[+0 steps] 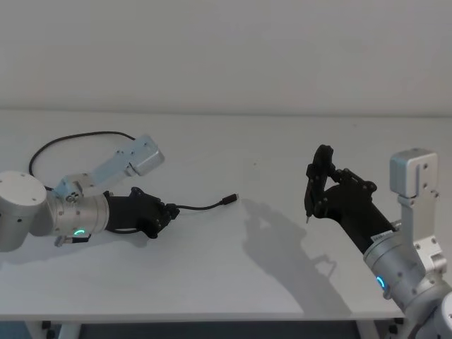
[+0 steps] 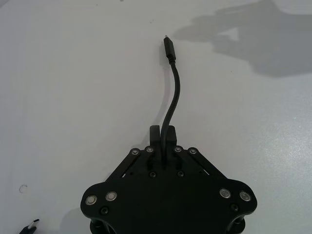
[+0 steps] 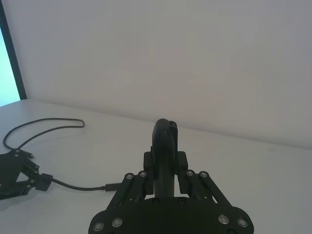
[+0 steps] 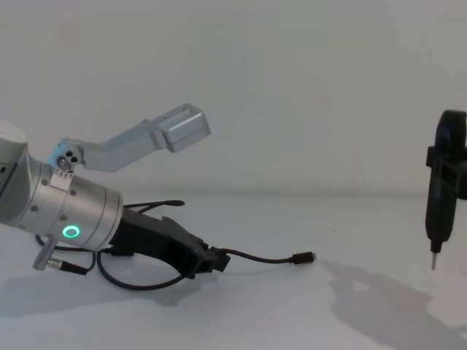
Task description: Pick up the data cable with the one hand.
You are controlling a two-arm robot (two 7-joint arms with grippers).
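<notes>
Head view: the left gripper point(image 1: 171, 210) lies low on the white table point(image 1: 233, 282), pinching the data cable point(image 1: 205, 206). The right gripper point(image 1: 315, 186) hangs well apart, closed around a black pen-like tool. Left wrist view: both fingers point(image 2: 155, 133) clamp the cable. Chest view: its plug point(image 4: 303, 257) rests on the table.

- No text, label, brand, number or sign can be read in any view.
</notes>
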